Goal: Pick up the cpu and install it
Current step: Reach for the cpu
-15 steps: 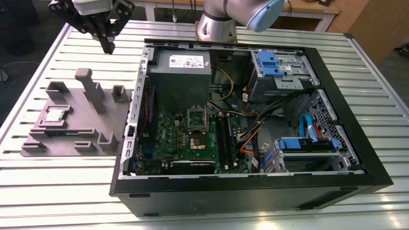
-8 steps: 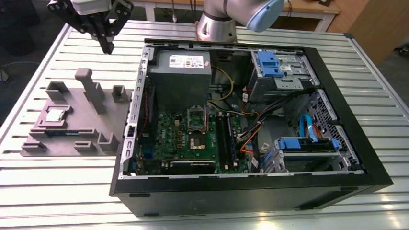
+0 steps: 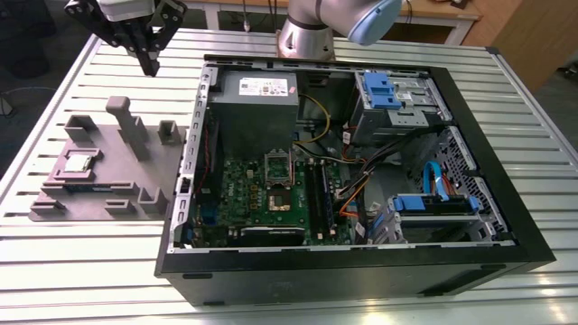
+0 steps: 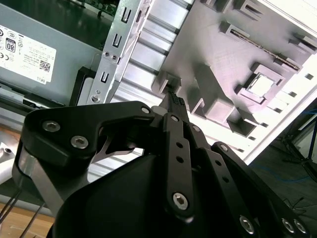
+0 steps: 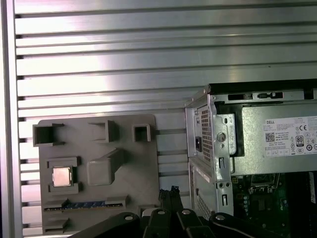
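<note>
The cpu [image 3: 80, 162] is a small silver square lying in a recess of the grey holder plate [image 3: 108, 203], on the table at the exterior view's left of the open computer case. Both wrist views show the cpu [image 4: 260, 84] [image 5: 62, 176] in that recess. My gripper [image 3: 150, 68] hangs high above the table beyond the far end of the plate, well away from the cpu. Its black fingers [image 4: 174, 101] are pressed together with nothing between them. On the green motherboard, the socket [image 3: 279, 198] lies bare with its metal frame [image 3: 278, 167] flipped up.
The black case [image 3: 505, 203] stands open on the slatted aluminium table [image 3: 91, 271]. Inside are a grey power supply [image 3: 254, 101], blue drive brackets [image 3: 388, 88] and loose cables [image 3: 361, 183]. The plate carries upright posts [image 3: 126, 122] and a memory stick [image 5: 81, 204].
</note>
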Robot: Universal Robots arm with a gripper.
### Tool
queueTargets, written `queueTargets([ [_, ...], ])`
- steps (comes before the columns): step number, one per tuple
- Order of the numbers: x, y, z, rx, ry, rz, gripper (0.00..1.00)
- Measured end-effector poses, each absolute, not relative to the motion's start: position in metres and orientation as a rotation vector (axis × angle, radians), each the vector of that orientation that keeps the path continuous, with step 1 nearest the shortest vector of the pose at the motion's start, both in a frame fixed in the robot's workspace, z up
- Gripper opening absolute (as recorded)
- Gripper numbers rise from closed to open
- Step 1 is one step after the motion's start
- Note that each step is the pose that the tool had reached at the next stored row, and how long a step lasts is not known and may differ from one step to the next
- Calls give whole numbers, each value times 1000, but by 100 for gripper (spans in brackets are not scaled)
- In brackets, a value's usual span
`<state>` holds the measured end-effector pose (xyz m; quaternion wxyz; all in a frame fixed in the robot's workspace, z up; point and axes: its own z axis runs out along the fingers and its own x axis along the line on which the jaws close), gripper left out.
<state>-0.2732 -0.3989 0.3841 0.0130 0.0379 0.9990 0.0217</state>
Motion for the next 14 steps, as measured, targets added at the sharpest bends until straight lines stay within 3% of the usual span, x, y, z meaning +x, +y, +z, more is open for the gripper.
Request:
queueTargets([
  [14, -277, -399, 384, 118, 3113, 68, 10],
])
